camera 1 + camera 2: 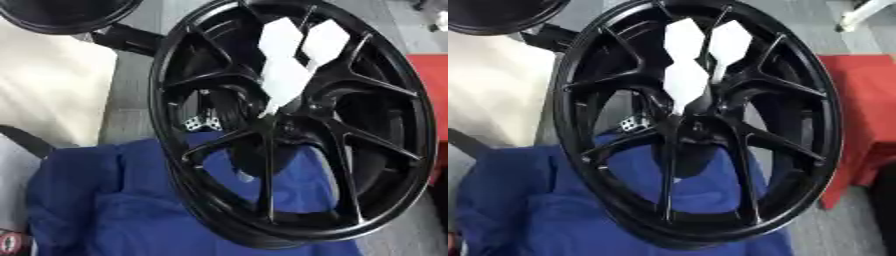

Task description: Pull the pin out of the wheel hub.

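Showing in neither view, the hands give no sign of themselves, so whether the fingers are released or clenched cannot be told. At the middle of the scene the pin [686, 82] sits in the hub [696, 124]. It looks like three white, pointed vanes: two side by side higher up and one below them, the lowest narrowing to a tip that meets the hub where the spokes join. Nothing touches the pin. The hub belongs to a black wheel [179, 165] with thin, glossy spokes, which lies face up, slightly tilted, and fills most of both views. Through the gaps between the spokes on the left, a small pale checkered piece [201, 123] shows behind the wheel; what it is cannot be made out. The lower part of the wheel rests against a rumpled blue cloth [96, 205], which spreads across the bottom left and shows through the lower spokes. Left of the wheel lies a cream surface [48, 85], with a dark strap [26, 140] at its lower edge. Another round black rim [61, 17] shows in the upper left corner. Right of the wheel stands a red block [866, 105] on the grey floor [842, 230].
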Tool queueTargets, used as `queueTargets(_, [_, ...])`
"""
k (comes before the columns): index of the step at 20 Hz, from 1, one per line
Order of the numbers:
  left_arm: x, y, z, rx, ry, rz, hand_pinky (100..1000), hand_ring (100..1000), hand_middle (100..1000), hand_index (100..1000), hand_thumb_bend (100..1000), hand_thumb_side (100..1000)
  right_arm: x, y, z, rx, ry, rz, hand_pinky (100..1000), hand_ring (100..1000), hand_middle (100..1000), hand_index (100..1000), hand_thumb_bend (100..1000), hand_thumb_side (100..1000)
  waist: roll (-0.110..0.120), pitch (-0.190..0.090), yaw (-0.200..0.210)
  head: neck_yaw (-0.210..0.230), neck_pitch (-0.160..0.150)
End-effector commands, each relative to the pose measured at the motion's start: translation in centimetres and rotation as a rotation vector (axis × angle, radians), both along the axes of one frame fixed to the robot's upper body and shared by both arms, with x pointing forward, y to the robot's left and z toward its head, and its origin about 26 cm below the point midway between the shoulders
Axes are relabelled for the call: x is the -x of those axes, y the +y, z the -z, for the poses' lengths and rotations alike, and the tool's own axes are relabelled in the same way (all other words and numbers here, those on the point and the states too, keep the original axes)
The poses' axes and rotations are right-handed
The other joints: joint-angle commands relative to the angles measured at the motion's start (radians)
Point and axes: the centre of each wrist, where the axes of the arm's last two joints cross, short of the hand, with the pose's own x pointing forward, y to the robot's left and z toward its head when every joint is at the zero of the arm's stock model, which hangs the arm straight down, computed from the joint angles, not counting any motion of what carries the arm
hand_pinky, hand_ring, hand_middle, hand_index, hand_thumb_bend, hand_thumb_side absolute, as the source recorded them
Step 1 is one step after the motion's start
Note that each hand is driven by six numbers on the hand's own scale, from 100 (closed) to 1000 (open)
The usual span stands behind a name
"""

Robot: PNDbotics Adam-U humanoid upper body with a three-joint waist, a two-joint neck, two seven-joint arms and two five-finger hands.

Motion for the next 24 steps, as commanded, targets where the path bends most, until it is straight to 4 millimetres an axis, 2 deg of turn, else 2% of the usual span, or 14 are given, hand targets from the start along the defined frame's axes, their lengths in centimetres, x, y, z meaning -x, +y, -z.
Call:
queueTargets(1, [0.4, 0.3, -1.1, -0.033, -0.03, -0.012, 777, 726, 693, 725, 557, 558, 0.6, -3.7, -0.9, 0.004, -0.052, 0.207, 120, 100, 328, 447, 414, 190, 0.002, -0.026, -0.002, 0.005, -0.009])
queueTargets(3, [0.4, 0.3, -1.1, -0.033, -0.031, -0.012, 777, 726, 693, 725, 557, 558, 0.3, -5.3, 0.0, 0.006, -0.044, 0.319, 131, 100, 358, 480, 415, 194, 0.003, -0.025, -0.002, 0.006, -0.009])
queueTargets(5, [0.4, 0.3, -1.1, -0.033, -0.032, -0.012, 777, 726, 693, 725, 556, 563, 0.1, -6.5, 0.9, 0.0, -0.032, 0.396, 174, 100, 407, 501, 369, 100, 0.003, -0.025, -0.001, 0.006, -0.01])
queueTargets(6, [0.4, 0.3, -1.1, -0.033, -0.032, -0.013, 777, 726, 693, 725, 558, 558, 0.0, -7.0, 1.4, -0.005, -0.026, 0.425, 203, 101, 432, 516, 385, 100, 0.003, -0.024, -0.001, 0.007, -0.01])
queueTargets(8, [0.4, 0.3, -1.1, -0.034, -0.033, -0.014, 776, 726, 693, 725, 559, 558, -0.2, -7.8, 2.1, -0.02, -0.009, 0.46, 380, 253, 521, 619, 394, 100, 0.004, -0.024, 0.0, 0.007, -0.011])
queueTargets(10, [0.4, 0.3, -1.1, -0.033, -0.034, -0.015, 776, 726, 693, 725, 559, 558, -0.2, -8.4, 2.7, -0.026, 0.008, 0.476, 634, 507, 680, 740, 485, 250, 0.004, -0.024, 0.001, 0.007, -0.011])
queueTargets(11, [0.4, 0.3, -1.1, -0.032, -0.033, -0.015, 776, 726, 693, 725, 559, 557, -0.3, -8.5, 2.9, -0.029, 0.016, 0.474, 709, 622, 759, 797, 566, 323, 0.004, -0.024, 0.0, 0.007, -0.011])
queueTargets(12, [0.4, 0.3, -1.1, -0.031, -0.033, -0.015, 776, 726, 693, 725, 560, 557, -0.3, -8.6, 3.0, -0.032, 0.023, 0.469, 745, 708, 803, 830, 594, 343, 0.004, -0.024, 0.0, 0.006, -0.011])
queueTargets(13, [0.4, 0.3, -1.1, -0.031, -0.033, -0.015, 776, 726, 693, 725, 560, 557, -0.3, -8.7, 3.1, -0.035, 0.024, 0.465, 751, 728, 812, 836, 591, 345, 0.004, -0.024, 0.0, 0.005, -0.011])
queueTargets(16, [0.4, 0.3, -1.1, -0.031, -0.033, -0.014, 776, 726, 693, 725, 560, 557, -0.3, -8.4, 3.1, -0.052, -0.001, 0.432, 744, 711, 797, 829, 590, 351, 0.005, -0.024, -0.001, 0.005, -0.012])
queueTargets(20, [0.3, 0.3, -1.1, -0.032, -0.035, -0.013, 776, 726, 693, 725, 559, 557, -0.3, -6.7, 2.3, -0.089, -0.104, 0.332, 744, 678, 752, 791, 392, 433, 0.005, -0.026, 0.001, 0.002, -0.013])
queueTargets(21, [0.3, 0.3, -1.1, -0.032, -0.035, -0.012, 776, 726, 693, 725, 559, 557, -0.3, -6.0, 2.1, -0.095, -0.129, 0.297, 749, 683, 744, 783, 313, 464, 0.005, -0.026, 0.002, 0.0, -0.015])
queueTargets(23, [0.3, 0.2, -1.2, -0.033, -0.036, -0.01, 776, 726, 693, 726, 559, 557, -0.2, -4.5, 1.6, -0.105, -0.173, 0.229, 749, 679, 735, 774, 217, 514, 0.005, -0.027, 0.003, -0.002, -0.017])
queueTargets(24, [0.3, 0.2, -1.2, -0.033, -0.037, -0.008, 776, 726, 693, 726, 559, 557, -0.1, -3.6, 1.4, -0.111, -0.199, 0.191, 747, 674, 726, 769, 123, 547, 0.006, -0.027, 0.004, -0.002, -0.018])
